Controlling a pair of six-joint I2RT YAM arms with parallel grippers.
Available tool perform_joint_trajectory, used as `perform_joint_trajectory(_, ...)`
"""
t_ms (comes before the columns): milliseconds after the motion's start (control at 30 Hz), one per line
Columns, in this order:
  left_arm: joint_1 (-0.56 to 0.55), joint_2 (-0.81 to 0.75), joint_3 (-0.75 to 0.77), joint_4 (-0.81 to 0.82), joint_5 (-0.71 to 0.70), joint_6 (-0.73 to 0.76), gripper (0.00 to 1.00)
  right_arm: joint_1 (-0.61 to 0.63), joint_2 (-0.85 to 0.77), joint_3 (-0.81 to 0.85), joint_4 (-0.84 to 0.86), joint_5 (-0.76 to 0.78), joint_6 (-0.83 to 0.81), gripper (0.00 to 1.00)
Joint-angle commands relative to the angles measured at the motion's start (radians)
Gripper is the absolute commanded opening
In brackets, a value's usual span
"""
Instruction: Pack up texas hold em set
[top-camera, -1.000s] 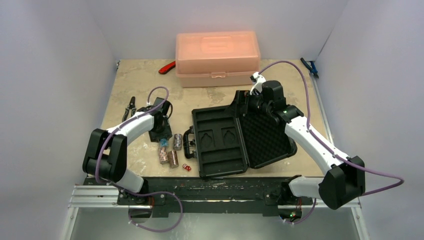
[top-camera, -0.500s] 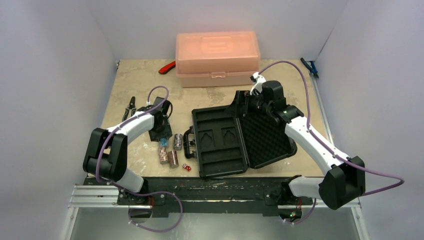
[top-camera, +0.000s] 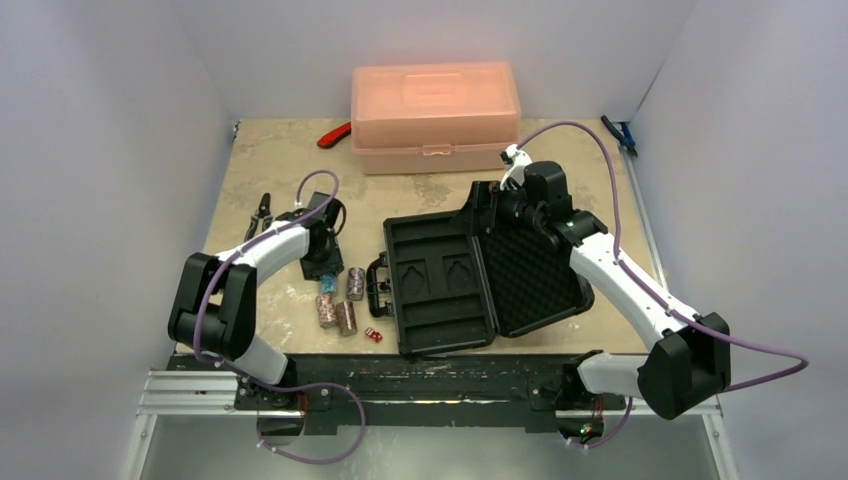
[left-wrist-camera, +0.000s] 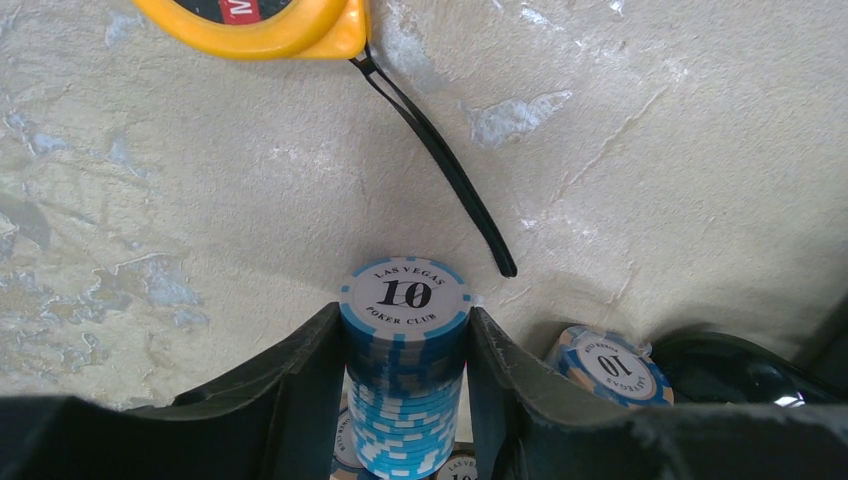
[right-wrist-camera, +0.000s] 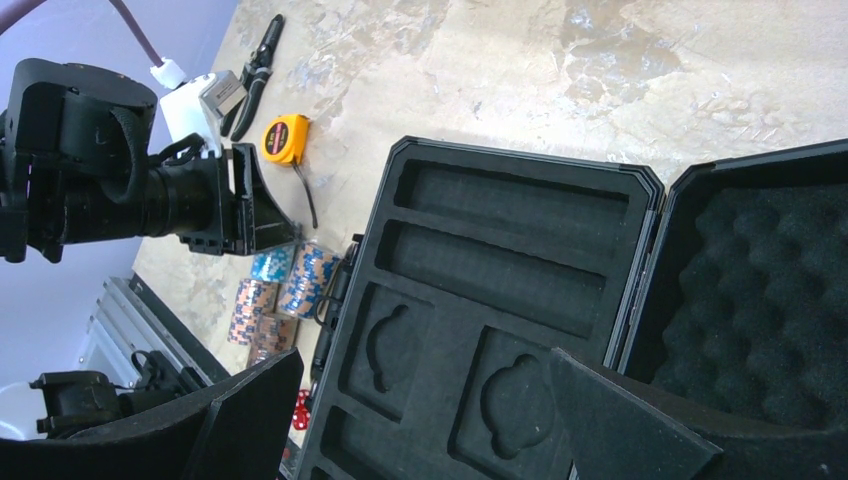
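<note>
My left gripper (left-wrist-camera: 405, 400) is shut on a blue poker chip stack (left-wrist-camera: 405, 380), with a finger pressed against each side of it. In the top view the left gripper (top-camera: 325, 268) is just left of the open black briefcase (top-camera: 440, 290). Other chip stacks (top-camera: 346, 317) and two red dice (top-camera: 373, 335) lie by the case handle. They also show in the right wrist view (right-wrist-camera: 300, 278). My right gripper (right-wrist-camera: 430, 400) is open and empty above the case's foam tray (right-wrist-camera: 510, 250). In the top view it (top-camera: 497, 200) is at the lid's far edge.
A translucent pink box (top-camera: 435, 115) stands at the back, with a red tool (top-camera: 335, 135) to its left. Pliers (top-camera: 262, 212) lie at the far left. A yellow tape measure (left-wrist-camera: 260, 15) and its black strap lie just beyond the left gripper. A blue-handled tool (top-camera: 620, 135) is at the back right.
The left arm has shifted slightly to the right. The right arm and the case have not moved.
</note>
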Motion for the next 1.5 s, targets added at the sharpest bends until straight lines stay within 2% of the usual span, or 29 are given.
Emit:
perform_joint_trajectory(0, 0.008, 0.006, 0.026, 0.03, -0.003, 0.019, 0.2, 0.005, -0.038, 0.003, 0.007, 0.009, -0.02, 0.99)
perform_joint_trajectory(200, 0.008, -0.049, 0.015, 0.031, 0.001, 0.022, 0.0, 0.006, -0.039, 0.013, 0.001, 0.009, -0.019, 0.99)
perform_joint_trajectory(567, 0.008, -0.222, 0.045, -0.022, -0.001, 0.005, 0.0, 0.009, -0.067, 0.01, 0.052, -0.046, 0.013, 0.99)
perform_joint_trajectory(833, 0.008, -0.349, 0.065, -0.015, 0.076, -0.003, 0.0, 0.052, -0.082, 0.009, 0.111, -0.084, 0.037, 0.99)
perform_joint_trajectory(1133, 0.006, -0.481, 0.051, 0.031, 0.203, -0.031, 0.0, 0.138, -0.116, -0.07, 0.327, -0.072, 0.16, 0.99)
perform_joint_trajectory(1467, 0.006, -0.567, 0.041, 0.101, 0.355, -0.055, 0.0, 0.297, -0.07, -0.129, 0.516, 0.039, 0.289, 0.99)
